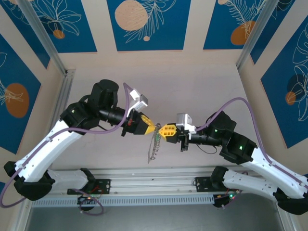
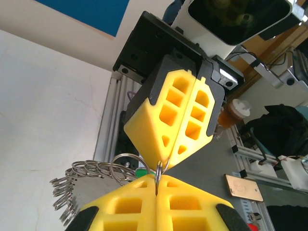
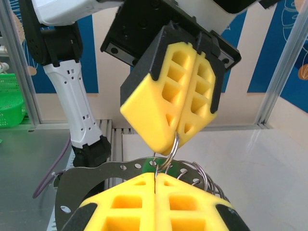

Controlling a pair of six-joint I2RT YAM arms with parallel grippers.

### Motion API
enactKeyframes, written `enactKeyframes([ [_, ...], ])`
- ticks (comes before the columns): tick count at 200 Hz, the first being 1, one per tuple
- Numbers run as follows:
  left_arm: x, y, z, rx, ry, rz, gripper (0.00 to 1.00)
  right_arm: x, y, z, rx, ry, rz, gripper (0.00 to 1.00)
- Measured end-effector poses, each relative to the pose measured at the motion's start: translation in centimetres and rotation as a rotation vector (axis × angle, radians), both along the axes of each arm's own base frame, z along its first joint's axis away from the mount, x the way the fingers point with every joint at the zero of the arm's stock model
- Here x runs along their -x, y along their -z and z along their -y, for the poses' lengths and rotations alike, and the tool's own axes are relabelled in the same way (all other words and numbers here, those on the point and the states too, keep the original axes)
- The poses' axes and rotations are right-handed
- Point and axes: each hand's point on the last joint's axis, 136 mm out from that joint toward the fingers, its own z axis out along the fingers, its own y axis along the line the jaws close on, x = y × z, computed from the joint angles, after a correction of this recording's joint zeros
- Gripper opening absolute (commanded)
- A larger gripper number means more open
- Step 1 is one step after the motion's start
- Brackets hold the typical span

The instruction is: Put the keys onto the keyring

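Over the pale worktop [image 1: 202, 86], meeting tip to tip in mid-air: the left tool [image 1: 155, 128] and the right tool [image 1: 164, 131], each shut tight, clamped on the same small silvery ring [image 2: 159, 169]. Hanging below that pinch, clear of the surface: the keyring [image 1: 154, 147], a stiff, flat metal plate fringed with more silvery pieces. Tucked just behind the pinched ring: the green key [image 2: 141, 172], seemingly not yet threaded, though hard to tell.

For the step in hand, probably prising the coils apart to feed the key on:
- Hold one grip steady and twist the other gently.
- Avoid tugging, for fear of losing the ring.

Off beside the rig: a green basket [image 3: 9, 96], contents out of sight. Smaller, a lidded cup [image 2: 233, 114] of brownish drink.
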Motion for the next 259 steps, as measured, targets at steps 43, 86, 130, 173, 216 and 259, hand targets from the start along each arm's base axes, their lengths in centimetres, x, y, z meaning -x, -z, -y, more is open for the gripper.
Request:
enactKeyframes([
  [43, -0.5, 0.1, -0.8, 0.000, -0.053, 0.101, 0.00, -0.8, -0.5, -0.3, 0.047, 0.016, -0.049, 0.00],
  [86, -0.9, 1.1, -1.3, -0.007, -0.081, 0.162, 0.05, -0.8, 0.0, -0.7, 0.093, 0.001, -0.107, 0.00],
  [130, -1.4, 2.2, -1.4, -0.021, -0.095, 0.187, 0.31, -1.2, 0.3, -0.9, 0.114, -0.003, -0.154, 0.00],
  [173, -1.7, 3.3, -2.0, -0.042, -0.126, 0.197, 0.40, -1.4, 0.3, -1.2, 0.133, -0.002, -0.163, 0.00],
  [216, -1.9, 4.5, -2.5, -0.056, -0.152, 0.203, 0.42, -2.7, 1.5, -2.1, 0.180, 0.026, -0.169, 0.00],
  [259, -4.0, 6.0, -4.1, -0.096, -0.272, 0.208, 0.66, -5.3, 3.0, -2.5, 0.225, 0.100, -0.197, 0.00],
])
